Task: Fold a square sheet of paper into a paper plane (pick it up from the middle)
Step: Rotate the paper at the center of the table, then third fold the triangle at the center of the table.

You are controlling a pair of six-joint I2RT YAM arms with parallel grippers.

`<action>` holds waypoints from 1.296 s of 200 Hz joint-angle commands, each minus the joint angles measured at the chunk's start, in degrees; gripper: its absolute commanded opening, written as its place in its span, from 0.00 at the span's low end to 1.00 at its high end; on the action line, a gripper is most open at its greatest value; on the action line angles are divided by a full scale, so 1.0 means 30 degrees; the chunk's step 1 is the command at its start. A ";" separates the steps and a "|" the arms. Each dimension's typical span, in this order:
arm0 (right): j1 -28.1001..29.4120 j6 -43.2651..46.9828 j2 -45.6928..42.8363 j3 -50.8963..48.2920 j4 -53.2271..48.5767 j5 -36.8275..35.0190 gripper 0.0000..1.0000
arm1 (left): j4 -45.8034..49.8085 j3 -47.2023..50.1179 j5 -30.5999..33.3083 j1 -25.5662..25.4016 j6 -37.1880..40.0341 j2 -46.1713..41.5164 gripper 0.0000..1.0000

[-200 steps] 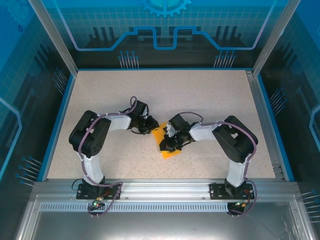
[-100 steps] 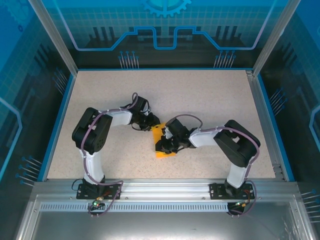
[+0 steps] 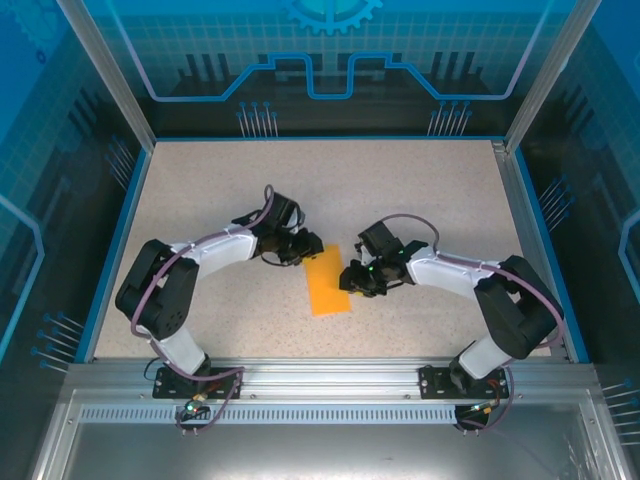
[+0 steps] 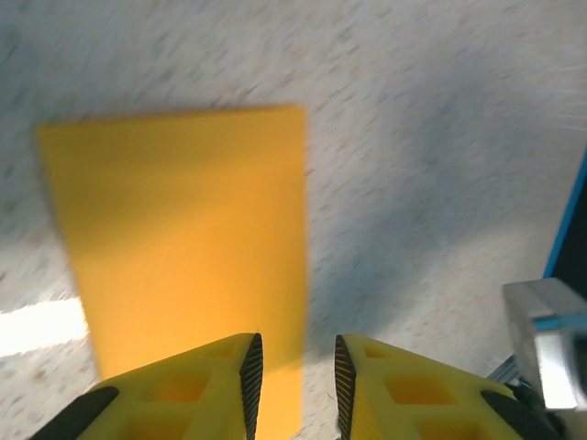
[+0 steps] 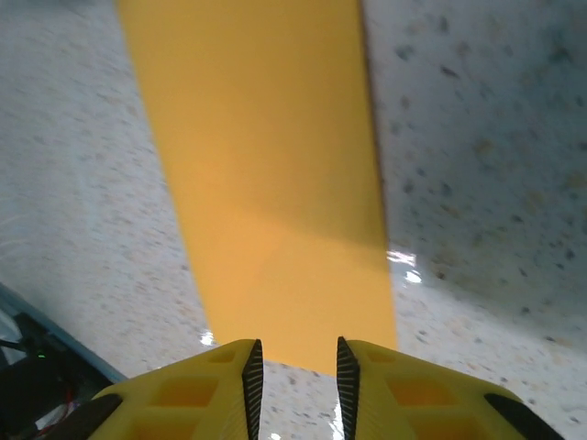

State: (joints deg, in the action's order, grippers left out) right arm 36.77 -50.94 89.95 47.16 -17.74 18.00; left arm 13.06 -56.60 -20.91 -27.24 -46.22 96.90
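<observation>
I note the orange paper (image 3: 327, 283) flat on the table (image 3: 430, 190); left tool (image 4: 293, 367) and right tool (image 5: 293, 371) both slightly apart, holding nothing.

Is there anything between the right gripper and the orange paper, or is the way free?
Nothing visible stands between them. The paper lies flat on the table, directly ahead of the right gripper, whose jaws are slightly apart.
</observation>
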 commanded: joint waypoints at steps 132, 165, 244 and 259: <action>0.1612 -0.0733 0.2399 0.0358 -0.1079 -0.0726 0.34 | -0.0275 0.0750 0.0991 -0.0931 -0.0269 0.2852 0.27; 0.1657 -0.1490 0.2386 -0.0098 0.1021 0.0293 0.26 | -0.0464 0.1185 0.0968 -0.0911 -0.0300 0.2926 0.27; 0.0376 -0.1049 0.1531 -0.0060 0.2945 0.1309 0.38 | -0.0221 0.1112 0.1131 -0.0922 -0.0052 0.2647 0.27; -0.0180 -0.0981 0.1532 0.0028 0.3388 0.1788 0.41 | -0.0176 0.1059 0.1139 -0.0925 -0.0034 0.2672 0.27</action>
State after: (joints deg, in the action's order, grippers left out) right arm 38.89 -54.98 95.74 47.24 -11.46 19.99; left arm 10.66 -54.57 -19.31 -29.91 -47.64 103.68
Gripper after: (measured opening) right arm 0.382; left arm 0.266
